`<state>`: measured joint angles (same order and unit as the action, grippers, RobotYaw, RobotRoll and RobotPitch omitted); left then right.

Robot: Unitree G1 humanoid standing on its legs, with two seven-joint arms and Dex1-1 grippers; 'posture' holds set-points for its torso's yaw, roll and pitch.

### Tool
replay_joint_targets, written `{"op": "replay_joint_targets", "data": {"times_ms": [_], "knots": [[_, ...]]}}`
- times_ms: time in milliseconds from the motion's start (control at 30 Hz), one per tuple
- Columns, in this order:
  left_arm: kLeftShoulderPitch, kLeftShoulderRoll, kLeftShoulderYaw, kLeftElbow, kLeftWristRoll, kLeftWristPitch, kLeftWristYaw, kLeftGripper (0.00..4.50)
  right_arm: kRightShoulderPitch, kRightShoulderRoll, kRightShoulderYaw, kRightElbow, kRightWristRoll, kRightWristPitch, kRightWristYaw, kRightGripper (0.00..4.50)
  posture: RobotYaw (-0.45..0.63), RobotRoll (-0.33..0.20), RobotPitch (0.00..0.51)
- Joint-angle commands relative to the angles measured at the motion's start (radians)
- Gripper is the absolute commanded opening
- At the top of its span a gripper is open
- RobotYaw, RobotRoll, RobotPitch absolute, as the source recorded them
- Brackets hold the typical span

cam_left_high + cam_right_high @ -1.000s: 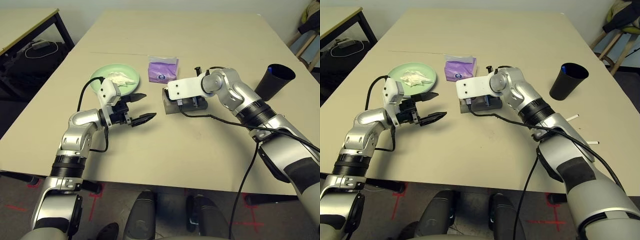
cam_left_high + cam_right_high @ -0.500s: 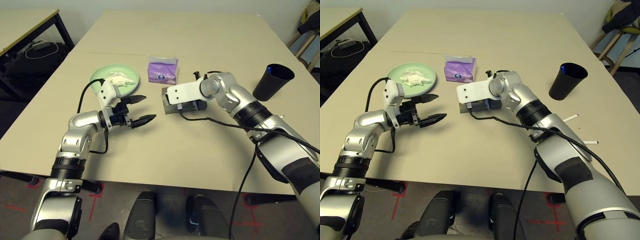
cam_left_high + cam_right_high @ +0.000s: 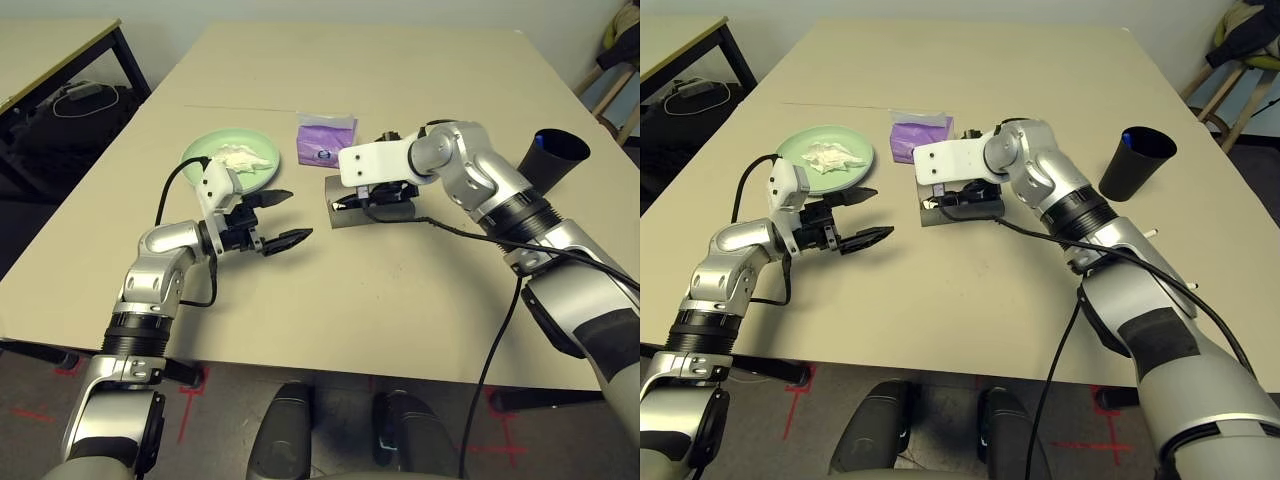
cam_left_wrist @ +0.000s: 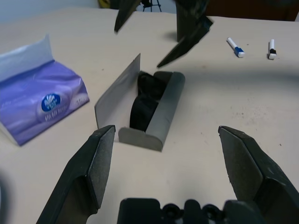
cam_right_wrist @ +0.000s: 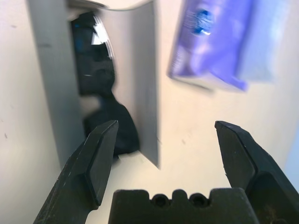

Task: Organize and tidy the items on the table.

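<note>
My right gripper (image 3: 380,198) hangs open just above the grey glasses case (image 3: 340,215), which lies open with the black sunglasses (image 4: 145,100) inside it. In the right wrist view its fingers (image 5: 93,158) stand wide apart over the case (image 5: 49,84), holding nothing. Behind the case lies the purple tissue pack (image 3: 326,140). My left gripper (image 3: 295,215) is open and empty, left of the case, pointing toward it. The crumpled white tissue (image 3: 240,157) rests on the mint green plate (image 3: 205,150). A black cup (image 3: 553,160) stands at the right. A white-blue pen and a white-black pen lie near the right edge.
The beige table (image 3: 400,80) is bare at the back and along the front. My right forearm and its black cable (image 3: 470,240) cross the table's right half. A smaller table (image 3: 50,50) stands at the far left and a chair (image 3: 620,60) at the far right.
My right gripper has opened from shut and lifted slightly off the glasses case, shifting a little back. The left arm has not moved.
</note>
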<state>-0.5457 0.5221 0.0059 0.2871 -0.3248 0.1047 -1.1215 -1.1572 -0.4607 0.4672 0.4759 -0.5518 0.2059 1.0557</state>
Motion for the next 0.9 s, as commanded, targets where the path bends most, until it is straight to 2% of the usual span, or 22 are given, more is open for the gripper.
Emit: {"op": "replay_joint_targets", "data": {"times_ms": [33,300,433,667,800,900], "knots": [[-0.016,-0.009,-0.020,0.038,0.016,-0.021,-0.012,4.50,0.033,-0.028,-0.060,-0.060,0.060,0.084,0.041,4.47,0.17,0.000,0.065],[-0.047,-0.019,-0.024,0.116,0.047,-0.074,0.006,4.50,0.258,-0.045,-0.294,-0.179,0.347,0.159,0.033,4.47,0.12,0.000,0.059],[-0.071,-0.050,-0.026,0.143,0.059,-0.090,0.035,4.50,0.374,-0.012,-0.408,-0.193,0.478,0.219,-0.032,4.47,0.10,0.000,0.062],[-0.097,-0.096,-0.021,0.154,0.071,-0.129,0.081,4.50,0.497,0.048,-0.574,-0.273,0.662,0.326,-0.172,4.47,0.12,0.000,0.064],[-0.096,-0.095,-0.011,0.181,0.043,-0.111,0.056,4.50,0.578,0.054,-0.609,-0.268,0.695,0.186,-0.226,4.47,0.13,0.000,0.067],[-0.085,-0.103,-0.020,0.206,0.057,-0.168,0.041,4.50,0.640,0.054,-0.619,-0.251,0.708,0.035,-0.237,4.47,0.13,0.000,0.066]]}}
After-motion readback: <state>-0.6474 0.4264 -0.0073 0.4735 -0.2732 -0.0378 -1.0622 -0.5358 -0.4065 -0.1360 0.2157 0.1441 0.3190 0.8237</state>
